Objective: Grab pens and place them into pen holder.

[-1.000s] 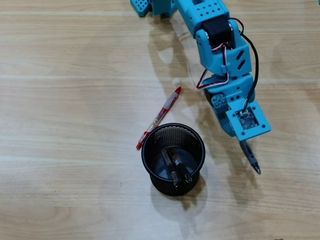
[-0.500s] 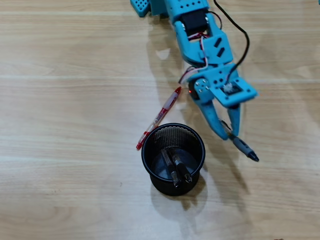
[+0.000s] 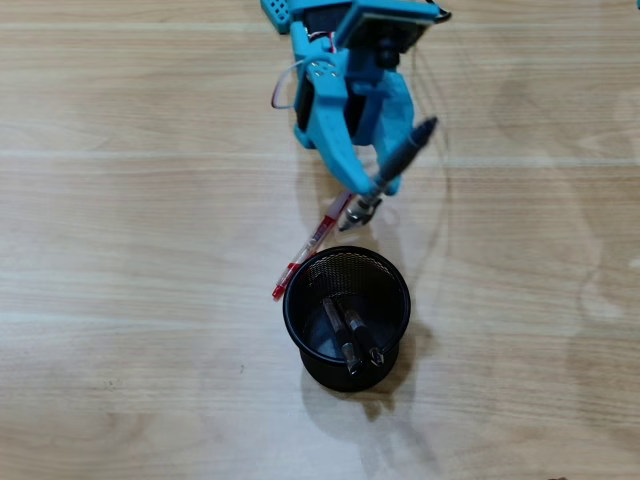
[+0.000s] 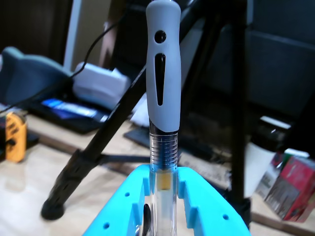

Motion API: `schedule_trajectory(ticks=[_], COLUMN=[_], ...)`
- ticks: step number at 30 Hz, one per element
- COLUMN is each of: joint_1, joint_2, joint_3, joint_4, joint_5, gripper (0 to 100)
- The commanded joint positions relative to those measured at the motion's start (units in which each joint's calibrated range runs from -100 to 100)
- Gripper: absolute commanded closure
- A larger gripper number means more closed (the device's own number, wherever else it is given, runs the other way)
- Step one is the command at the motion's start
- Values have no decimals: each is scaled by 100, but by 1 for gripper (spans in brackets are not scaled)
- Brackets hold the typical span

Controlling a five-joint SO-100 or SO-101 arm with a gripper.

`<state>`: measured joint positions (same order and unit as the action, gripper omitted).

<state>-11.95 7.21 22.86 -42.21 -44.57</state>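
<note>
My blue gripper [image 3: 372, 185] is shut on a pen with a grey grip and clear barrel [image 3: 400, 160], held tilted in the air just above the far rim of the black mesh pen holder [image 3: 300, 345]. In the wrist view the gripper [image 4: 162, 179] clamps the clear barrel, and the pen's grey grip [image 4: 163, 69] stands upright in front of the camera. Two dark pens [image 3: 350, 330] stand inside the holder. A red pen [image 3: 310, 245] lies on the wooden table beside the holder's far left rim, partly under the gripper.
The wooden table [image 3: 120, 250] spreads out to the left and right of the holder. In the wrist view a black tripod leg [image 4: 88, 157], a keyboard and boxes stand in the background beyond the table.
</note>
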Motion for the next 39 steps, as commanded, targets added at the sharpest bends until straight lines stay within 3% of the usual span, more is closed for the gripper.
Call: schedule_trajectory(ticks=[1,5,21,35,39], joint_1=[228,356,401,419,410], joint_2=[-36,451,2080,2366,2324], joint_3=[-127,-470,-1353,-1362,-1362], joint_4=[-759,-1241,-1215,-1215,-1207], joint_5=[15,-158,-646,-849,-834], gripper=[98,98,98,98,92])
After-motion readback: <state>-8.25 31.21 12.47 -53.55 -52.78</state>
